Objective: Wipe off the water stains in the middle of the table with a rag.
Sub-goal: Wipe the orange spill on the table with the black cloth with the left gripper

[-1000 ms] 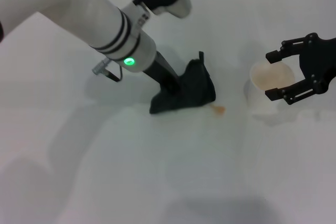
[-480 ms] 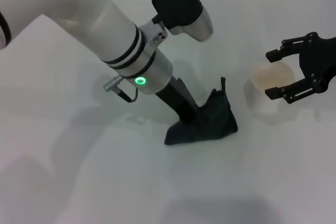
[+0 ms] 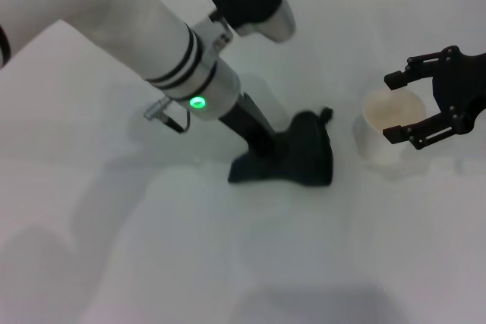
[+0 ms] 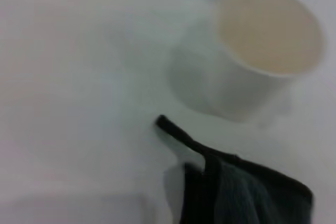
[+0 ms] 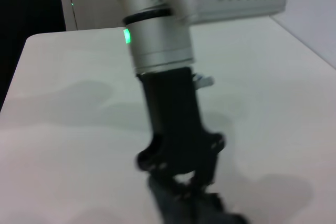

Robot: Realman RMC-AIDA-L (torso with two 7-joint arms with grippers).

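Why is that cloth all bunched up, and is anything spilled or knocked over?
Nothing stands out. The left hand presses the crumpled rag onto the table; no spill shows. The cup stands upright, between the right hand's open fingers.

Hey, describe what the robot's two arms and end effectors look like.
The left arm is a thick white cylinder with black bands, a green light ring, a small cable loop and a black left end effector. The right end effector is black, with skeletal linkage fingers.
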